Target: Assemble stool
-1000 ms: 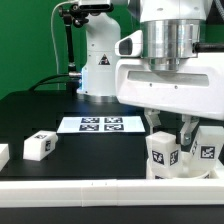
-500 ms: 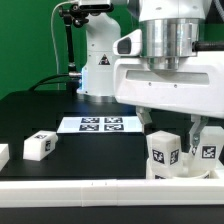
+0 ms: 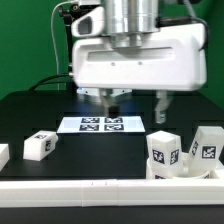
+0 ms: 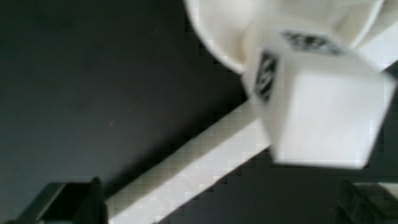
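A white stool leg (image 3: 163, 150) with tags stands upright on the round seat (image 3: 186, 171) at the front of the exterior view's right. A second leg (image 3: 208, 148) stands beside it. Another leg (image 3: 38, 146) lies loose at the front left, and one more (image 3: 2, 154) is cut off by the left edge. My gripper (image 3: 134, 101) hangs open above the table, up and to the left of the standing legs, touching nothing. In the wrist view the leg (image 4: 329, 110) and seat (image 4: 235, 35) lie well ahead of the open gripper (image 4: 222, 205).
The marker board (image 3: 100, 124) lies flat on the black table behind the gripper. A long white rail (image 3: 100, 190) runs along the front edge and shows as a diagonal bar (image 4: 187, 170) in the wrist view. My own arm's base (image 3: 100, 80) stands at the back.
The gripper was shut on the upright leg on the seat. It has opened, let the leg go, and lifted up and toward the exterior view's left. The leg stays standing.
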Controlling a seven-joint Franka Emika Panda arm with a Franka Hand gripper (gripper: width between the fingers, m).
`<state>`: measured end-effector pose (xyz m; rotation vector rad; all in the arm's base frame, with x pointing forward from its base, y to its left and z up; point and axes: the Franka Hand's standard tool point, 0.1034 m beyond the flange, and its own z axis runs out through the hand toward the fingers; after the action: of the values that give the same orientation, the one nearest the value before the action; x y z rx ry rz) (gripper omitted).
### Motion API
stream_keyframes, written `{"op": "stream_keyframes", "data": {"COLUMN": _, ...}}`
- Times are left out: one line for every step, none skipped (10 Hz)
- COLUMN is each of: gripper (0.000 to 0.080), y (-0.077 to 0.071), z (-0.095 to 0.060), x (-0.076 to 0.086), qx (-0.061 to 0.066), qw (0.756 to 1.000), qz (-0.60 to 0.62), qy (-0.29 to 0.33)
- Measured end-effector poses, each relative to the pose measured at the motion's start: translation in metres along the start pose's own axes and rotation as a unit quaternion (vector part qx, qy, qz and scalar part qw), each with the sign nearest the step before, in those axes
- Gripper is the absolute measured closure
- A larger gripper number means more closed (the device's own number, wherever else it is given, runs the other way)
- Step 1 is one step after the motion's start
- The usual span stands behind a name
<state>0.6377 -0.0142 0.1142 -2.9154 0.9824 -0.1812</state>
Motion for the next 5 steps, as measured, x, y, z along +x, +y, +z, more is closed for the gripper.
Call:
{"op": "stream_keyframes", "data": {"gripper": 0.0151, "y": -0.0008, "z": 0.0006, "x": -0.0006, "qx": 0.0, "qw": 1.0, "qz": 0.006, "qy": 0.0}}
{"op": "stream_keyframes", "data": {"gripper": 0.0151, "y": -0.0023, "z": 0.0012, "x": -0.0021, "qx": 0.0, "qw": 1.0, "qz": 0.004, "qy": 0.0}}
{"op": "stream_keyframes", "data": {"gripper": 0.0151, "y": -0.0017, "z": 0.0013, "x": -0.0016, "qx": 0.0, "qw": 1.0, "qz": 0.005, "qy": 0.0}}
{"op": "stream_keyframes", "data": {"gripper": 0.0151, "y": -0.0017, "z": 0.0016, "x": -0.0018, "qx": 0.0, "qw": 1.0, "qz": 0.004, "qy": 0.0}}
{"op": "stream_keyframes", "data": {"gripper": 0.0151, "y": 0.001, "z": 0.0026, "x": -0.0002, "qx": 0.0, "qw": 1.0, "qz": -0.008, "qy": 0.001}}
